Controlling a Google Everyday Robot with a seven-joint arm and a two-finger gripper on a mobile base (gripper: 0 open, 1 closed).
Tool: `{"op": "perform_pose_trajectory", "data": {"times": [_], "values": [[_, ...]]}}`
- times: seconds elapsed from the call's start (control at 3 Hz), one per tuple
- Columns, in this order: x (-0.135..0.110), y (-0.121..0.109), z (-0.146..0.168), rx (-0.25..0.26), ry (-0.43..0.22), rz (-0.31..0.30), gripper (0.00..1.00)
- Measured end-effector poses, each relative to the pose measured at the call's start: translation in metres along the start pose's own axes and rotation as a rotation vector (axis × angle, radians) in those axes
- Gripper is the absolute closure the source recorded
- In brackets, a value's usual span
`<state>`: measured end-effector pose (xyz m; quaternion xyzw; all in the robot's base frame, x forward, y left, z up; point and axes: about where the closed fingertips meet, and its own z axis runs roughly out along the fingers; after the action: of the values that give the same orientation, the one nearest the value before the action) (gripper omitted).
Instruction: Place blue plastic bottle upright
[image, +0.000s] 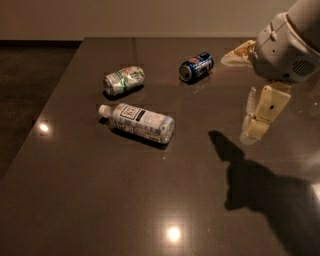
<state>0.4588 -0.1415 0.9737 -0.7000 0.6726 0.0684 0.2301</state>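
Blue plastic bottle lies sideways on the dark glossy table, end effector hovering released, well apart.

Arm upper right; gripper pointing downward.

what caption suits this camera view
Blue plastic bottle lies flat near green can and blue can; pincer hovers at frame right.
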Motion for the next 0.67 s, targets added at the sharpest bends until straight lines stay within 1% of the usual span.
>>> {"op": "perform_pose_trajectory", "data": {"times": [0.33,0.67], "values": [[0.0,0.0,0.0,0.0,0.0,0.0,0.0],[-0.0081,-0.0021,0.0064,-0.023,0.005,-0.014,0.0]]}}
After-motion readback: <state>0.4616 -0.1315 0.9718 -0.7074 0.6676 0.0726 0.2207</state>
